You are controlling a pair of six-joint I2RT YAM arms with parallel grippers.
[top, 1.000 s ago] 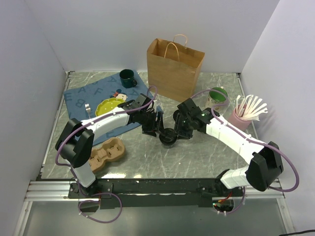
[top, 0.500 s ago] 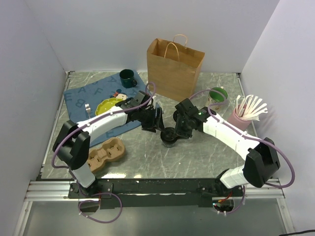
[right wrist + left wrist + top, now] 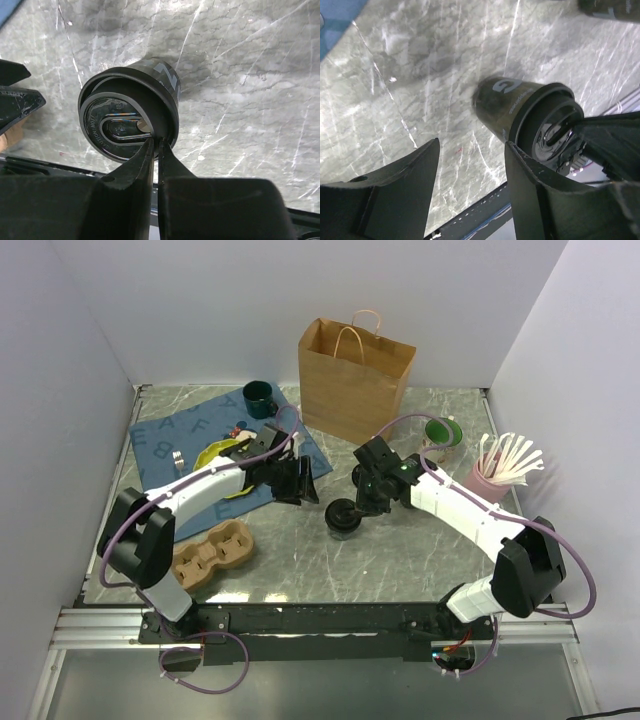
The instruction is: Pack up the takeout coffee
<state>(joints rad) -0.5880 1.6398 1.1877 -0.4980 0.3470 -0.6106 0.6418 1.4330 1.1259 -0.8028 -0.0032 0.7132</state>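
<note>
Right pincer (image 3: 155, 146) is nipped tight on the rim of the takeout coffee (image 3: 129, 112), one finger inside the lip of the black lid (image 3: 107, 127), one outside. That's a thin edge grip, with nothing around the body. The cup sits directly under those fingertips; whether its base is off the marble tabletop (image 3: 400, 560), I can't tell. Left pincer (image 3: 472, 145) gapes wide and holds nothing, with the cup ahead of it and off to its right, clear of both fingers.

Here's the worry: that lid likely just presses on, so lifting by the rim could pop it off or let the cup swing and slop.

The brown paper bag (image 3: 355, 380) stands beyond the right pincer, mouth up, with tall walls to clear. The white mug with green inside (image 3: 442, 436) sits off to its right, close to the bag. The cardboard cup carrier (image 3: 212, 553) lies back behind the left pincer, out of the way.
</note>
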